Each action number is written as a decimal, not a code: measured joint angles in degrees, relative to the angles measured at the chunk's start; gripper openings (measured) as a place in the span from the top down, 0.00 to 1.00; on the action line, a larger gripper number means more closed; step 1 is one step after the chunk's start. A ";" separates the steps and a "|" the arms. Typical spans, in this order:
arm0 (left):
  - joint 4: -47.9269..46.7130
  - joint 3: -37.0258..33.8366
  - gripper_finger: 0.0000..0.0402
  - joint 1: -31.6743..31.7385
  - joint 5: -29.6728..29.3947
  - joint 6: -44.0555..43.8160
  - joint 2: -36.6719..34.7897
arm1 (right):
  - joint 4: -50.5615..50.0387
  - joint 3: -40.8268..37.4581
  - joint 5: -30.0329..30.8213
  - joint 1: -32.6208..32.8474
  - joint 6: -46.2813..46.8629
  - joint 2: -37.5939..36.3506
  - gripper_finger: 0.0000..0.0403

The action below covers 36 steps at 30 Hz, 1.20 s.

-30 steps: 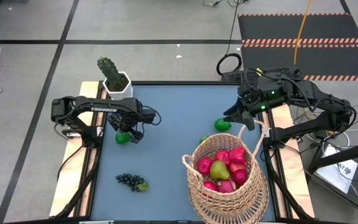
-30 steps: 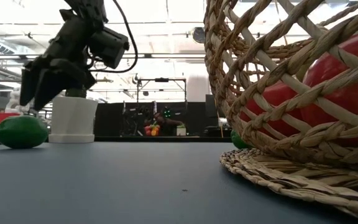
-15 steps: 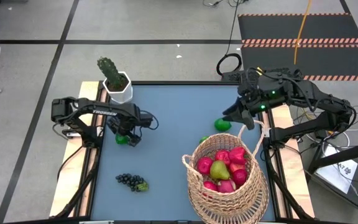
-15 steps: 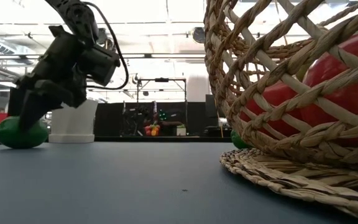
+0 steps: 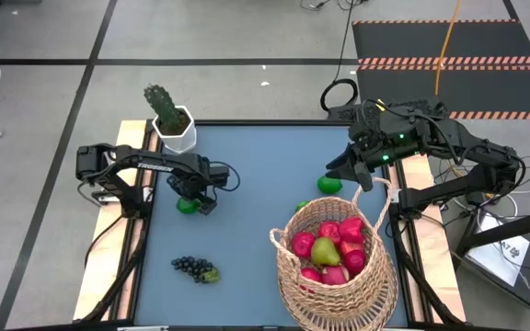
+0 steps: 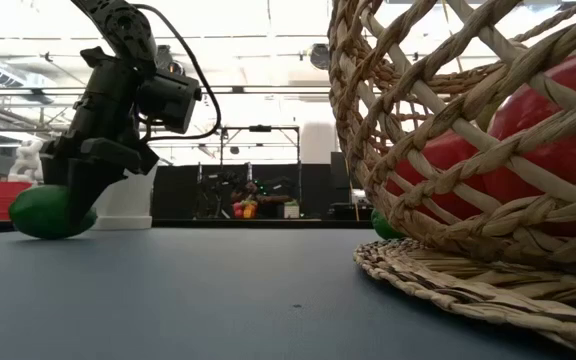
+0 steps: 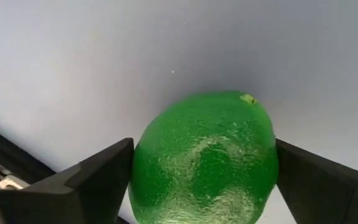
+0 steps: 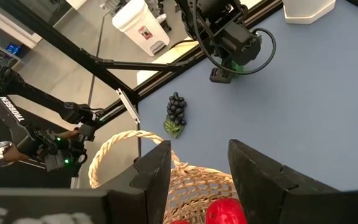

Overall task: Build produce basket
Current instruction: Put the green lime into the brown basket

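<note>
Since a second ago our left claw (image 5: 190, 203) has dropped around the lime (image 7: 204, 158).

Its fingers straddle the lime wide, seemingly just touching; we should close squarely before lifting. The right claw (image 5: 349, 171), half-open and empty, hovers beside the basket (image 5: 337, 276). On the tabletop (image 5: 256, 156) we count three limes and one grape bunch (image 5: 195, 268).

This is a robotics lab or industrial test hall. A blue-topped work table (image 5: 265, 175) stands on a grey concrete floor (image 5: 44, 92), with black matting edged in orange-striped hazard tape (image 5: 444, 41) at 1 o'clock. High ceiling strip lights (image 6: 268, 50) and dark equipment racks (image 6: 238, 195) fill the background.
</note>
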 joint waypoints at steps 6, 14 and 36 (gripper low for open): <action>-0.21 0.00 0.20 0.00 0.74 0.25 0.00 | 0.00 0.00 0.00 0.00 -0.21 0.00 0.62; -1.07 0.33 0.17 0.00 6.79 -0.60 0.00 | -0.02 0.00 0.02 0.00 -2.19 0.00 0.62; -3.12 37.65 0.19 -0.02 3.02 -5.19 0.00 | -0.04 0.00 0.26 0.00 -6.07 0.00 0.62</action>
